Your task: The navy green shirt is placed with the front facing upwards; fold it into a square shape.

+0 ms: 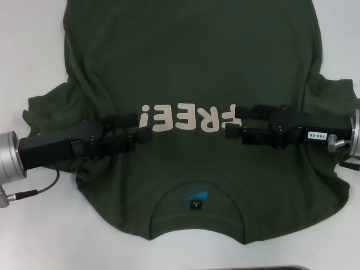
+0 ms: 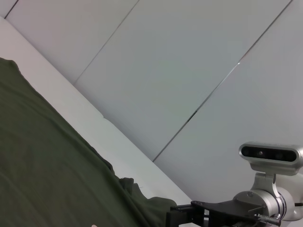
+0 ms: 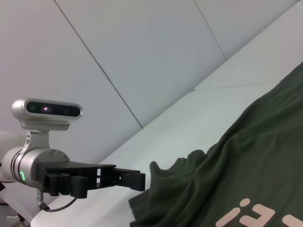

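Note:
The navy green shirt (image 1: 185,67) lies spread on the white table (image 1: 34,236), front up, with its collar and black neck label (image 1: 195,205) nearest me. Cream lettering (image 1: 185,118) runs across the chest. My left gripper (image 1: 140,127) reaches in from the left, open, at the left end of the lettering. My right gripper (image 1: 233,121) reaches in from the right, open, at the other end. Neither holds cloth. The left wrist view shows the shirt (image 2: 38,165) and the right gripper (image 2: 189,215) beyond it. The right wrist view shows the shirt (image 3: 255,165) and the left gripper (image 3: 132,178).
Both sleeves (image 1: 50,107) (image 1: 332,95) lie rumpled beside the arms. Bare white table shows left, right and in front of the collar. A dark edge (image 1: 281,268) runs along the table's near side. Grey wall panels (image 2: 189,71) stand behind the table.

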